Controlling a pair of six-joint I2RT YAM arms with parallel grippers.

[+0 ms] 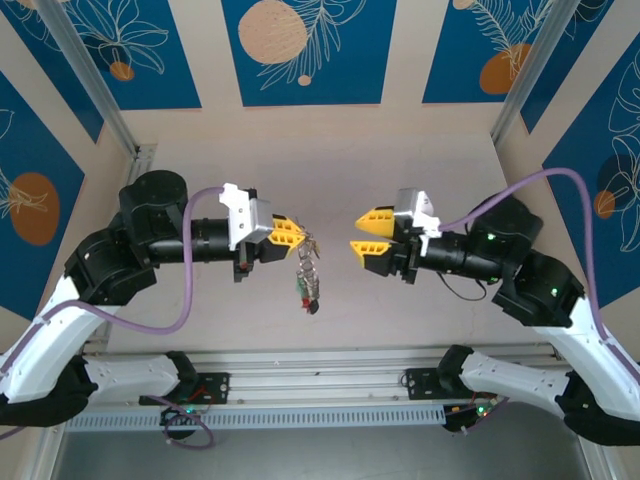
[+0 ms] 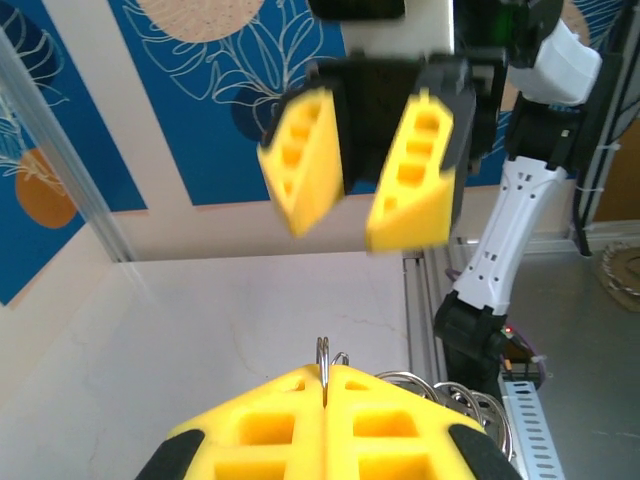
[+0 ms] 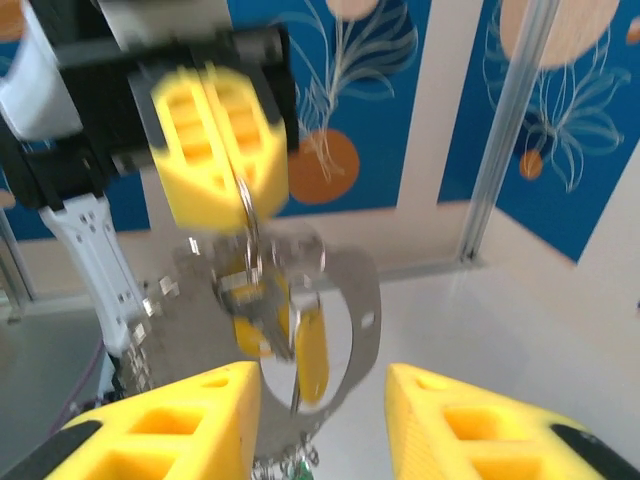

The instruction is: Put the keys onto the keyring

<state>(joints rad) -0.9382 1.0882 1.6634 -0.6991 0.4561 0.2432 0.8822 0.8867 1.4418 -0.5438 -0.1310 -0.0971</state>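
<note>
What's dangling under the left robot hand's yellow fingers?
The keyring hangs under the left gripper, with coloured tags bunched at its bottom. The bit of ring pinched in that shut grip shows between the two yellow fingertips.

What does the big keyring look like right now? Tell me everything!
The keyring is a big thin grey metal hoop, strung with small keys and yellow, green and red plastic tags. It hangs in the air above the table, pinched at its top by the shut left tool, the bunch dangling down. The open right tool faces it without touching.
</note>
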